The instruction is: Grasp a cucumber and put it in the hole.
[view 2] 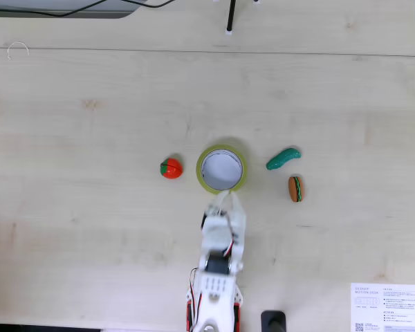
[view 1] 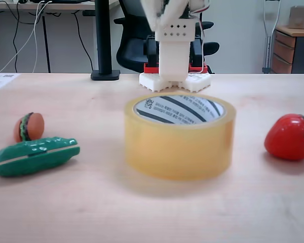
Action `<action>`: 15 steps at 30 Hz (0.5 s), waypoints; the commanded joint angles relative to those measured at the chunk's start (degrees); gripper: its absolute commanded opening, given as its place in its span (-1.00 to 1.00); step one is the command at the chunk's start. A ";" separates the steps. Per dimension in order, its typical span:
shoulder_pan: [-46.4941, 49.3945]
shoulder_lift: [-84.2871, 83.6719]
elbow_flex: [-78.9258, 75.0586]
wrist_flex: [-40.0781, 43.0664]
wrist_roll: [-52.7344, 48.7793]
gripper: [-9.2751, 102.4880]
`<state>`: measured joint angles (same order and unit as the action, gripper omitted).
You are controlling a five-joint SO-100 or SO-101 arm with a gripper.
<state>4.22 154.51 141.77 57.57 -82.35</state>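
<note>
1. Fixed views, both: light wood table (view 2: pixel 90 138) carries everything.
2. White arm (view 2: pixel 218 277) enters the top-down fixed view from 6 o'clock and reaches toward the tape roll. In the low fixed view it stands behind the roll, at 12 o'clock of it.
3. Gripper (view 2: pixel 227 198) tip sits just at the roll's 6 o'clock rim in the top-down view. Fingers look close together and hold nothing, but I cannot tell the opening for sure.
4. Tape roll (view 1: pixel 180 136), yellowish translucent, lies flat mid-table. The hole (view 2: pixel 221 168) faces up; the white core shows dark stripes.
5. Strawberry toy (view 2: pixel 171 168), red, at 9 o'clock of the roll in the top-down view, near but apart.
6. Cucumber (view 2: pixel 283 158), dark green, lies on the table at 3 o'clock of the roll in the top-down view, apart from it and tilted.
7. Burger toy (view 2: pixel 295 188) at 6 o'clock of the cucumber, near it, not touching.
</note>
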 commanded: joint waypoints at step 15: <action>7.91 -40.69 -25.40 -13.18 4.04 -0.55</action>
<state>11.78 116.28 122.26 47.81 -79.72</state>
